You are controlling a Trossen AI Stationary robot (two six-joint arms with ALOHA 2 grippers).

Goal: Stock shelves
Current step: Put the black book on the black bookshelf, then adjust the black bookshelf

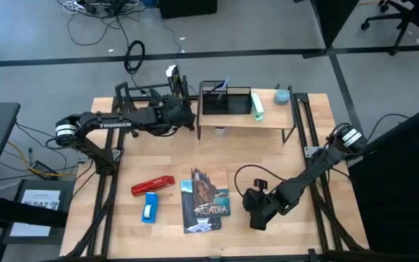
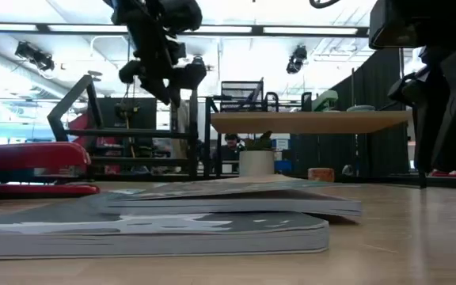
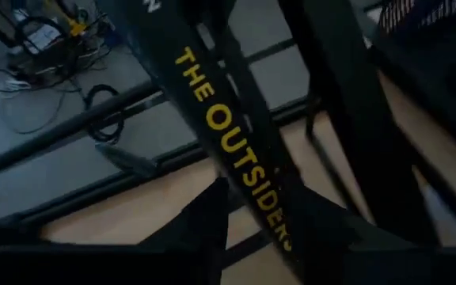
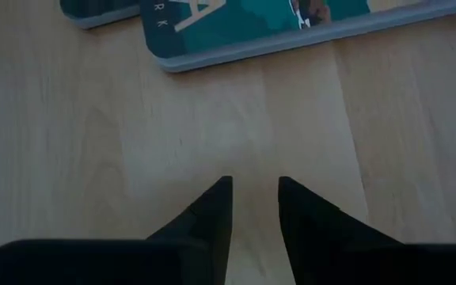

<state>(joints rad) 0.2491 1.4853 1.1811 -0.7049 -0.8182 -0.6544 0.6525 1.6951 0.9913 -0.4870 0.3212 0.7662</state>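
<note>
Right gripper (image 1: 256,211) rested low on worktop (image 1: 297,156) near front edge, fingers nearly together, grasping nothing; Acadia book (image 1: 204,198) lay just beside it, unstocked. Red stapler (image 1: 153,185) and blue item (image 1: 150,207) also waited.

Farther back, left gripper (image 1: 185,116) clenched on dark book (image 3: 236,154) spined "THE OUTSIDERS", at black rack (image 1: 140,98).

Wood-top shelf (image 1: 247,120) beside rack carried mesh organizer (image 1: 224,98).

Step judged: placing book into rack. Next: seat book, release, withdraw clear of frame.

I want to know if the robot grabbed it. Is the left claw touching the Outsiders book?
Touching. In the left wrist view the left claw has its dark fingers pressed against both sides of the black book, with no gap.
</note>
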